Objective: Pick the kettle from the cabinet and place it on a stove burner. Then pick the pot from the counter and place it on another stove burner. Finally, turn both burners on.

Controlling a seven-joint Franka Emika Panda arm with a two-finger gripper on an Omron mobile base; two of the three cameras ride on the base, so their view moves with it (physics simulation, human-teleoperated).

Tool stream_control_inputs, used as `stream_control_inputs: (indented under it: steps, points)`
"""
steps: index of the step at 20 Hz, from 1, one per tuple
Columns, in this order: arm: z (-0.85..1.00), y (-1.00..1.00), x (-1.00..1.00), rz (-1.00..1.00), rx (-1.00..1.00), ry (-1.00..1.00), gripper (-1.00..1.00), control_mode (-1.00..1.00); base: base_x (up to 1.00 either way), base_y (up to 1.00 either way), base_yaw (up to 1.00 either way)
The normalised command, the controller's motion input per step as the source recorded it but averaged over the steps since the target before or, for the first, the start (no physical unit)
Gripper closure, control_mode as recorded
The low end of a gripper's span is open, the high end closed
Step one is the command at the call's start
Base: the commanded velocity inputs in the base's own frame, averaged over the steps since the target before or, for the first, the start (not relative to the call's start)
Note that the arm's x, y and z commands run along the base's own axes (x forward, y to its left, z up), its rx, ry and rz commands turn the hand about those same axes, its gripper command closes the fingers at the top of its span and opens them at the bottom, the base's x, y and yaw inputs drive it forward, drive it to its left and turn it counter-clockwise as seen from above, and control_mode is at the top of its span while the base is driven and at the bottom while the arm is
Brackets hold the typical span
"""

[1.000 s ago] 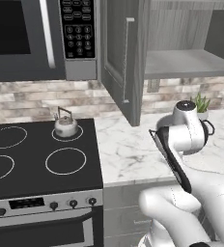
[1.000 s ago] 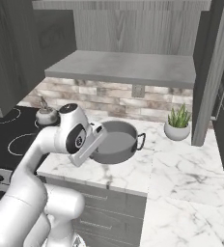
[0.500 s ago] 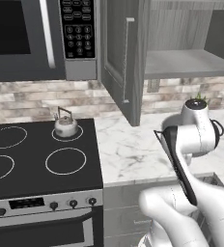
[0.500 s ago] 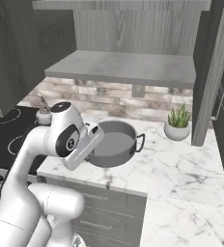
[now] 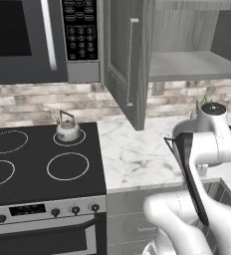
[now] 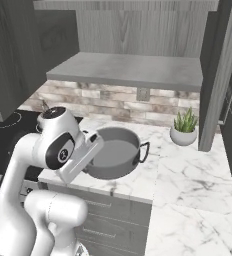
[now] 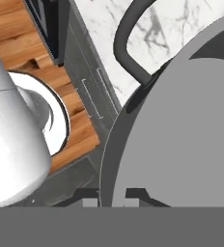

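Note:
The wide grey pot (image 6: 113,152) is just above the white marble counter (image 6: 188,175). In the hand view the pot (image 7: 181,135) is very close, with its dark loop handle (image 7: 126,43) above. My gripper (image 7: 111,195) is at the pot's left rim, one fingertip on each side; whether the fingers grip it I cannot tell. In the right base view my hand reaches that rim, the gripper (image 6: 95,146) largely hidden. The kettle (image 5: 67,129) sits upright on the small back burner (image 5: 81,139). The larger front burner (image 5: 67,166) is bare. The cabinet door (image 5: 122,60) hangs open.
A potted plant (image 6: 184,131) stands right of the pot near the brick wall. The open door juts out over the counter (image 5: 132,154). A microwave (image 5: 28,35) hangs above the cooktop. Stove knobs (image 5: 75,210) line its front panel. Another open door (image 6: 220,75) is at the right.
My arm has swung right and lower, with the gripper at the pot's left rim. The pot has moved along with my hand; the kettle has not moved.

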Motion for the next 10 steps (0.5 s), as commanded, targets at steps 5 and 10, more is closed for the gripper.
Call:
stream_control_inputs:
  steps: [5, 10]
  points:
    - [0.06, 0.0, -0.35, 0.0, 0.0, 0.0, 1.0, -1.0, 0.0, 0.0, 0.0]
    - [0.0, 0.0, -0.01, -0.01, 0.0, 0.0, 1.0, -1.0, 0.0, 0.0, 0.0]
